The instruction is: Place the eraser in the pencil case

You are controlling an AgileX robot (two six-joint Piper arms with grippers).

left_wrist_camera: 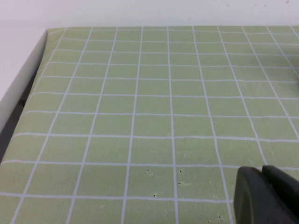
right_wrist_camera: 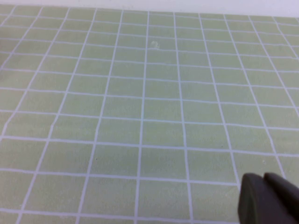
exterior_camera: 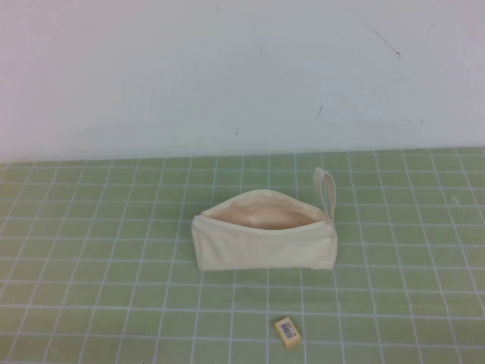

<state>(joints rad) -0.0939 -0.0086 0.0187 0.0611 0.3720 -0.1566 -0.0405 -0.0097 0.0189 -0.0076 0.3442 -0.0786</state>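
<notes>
The eraser (exterior_camera: 288,331) lies on the green gridded bench (exterior_camera: 91,250), just in front of the unzipped pencil case (exterior_camera: 264,233). Left gripper (left_wrist_camera: 266,196) and right gripper (right_wrist_camera: 268,199) hover over bare bench, away from both, each showing only a dark tip.

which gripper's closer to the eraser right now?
Right, probably: the eraser lies slightly right of centre, on the robot's side of the pencil case. Neither arm shows in the high view; the left gripper and right gripper each hang over bare mat, eraser unseen.
</notes>
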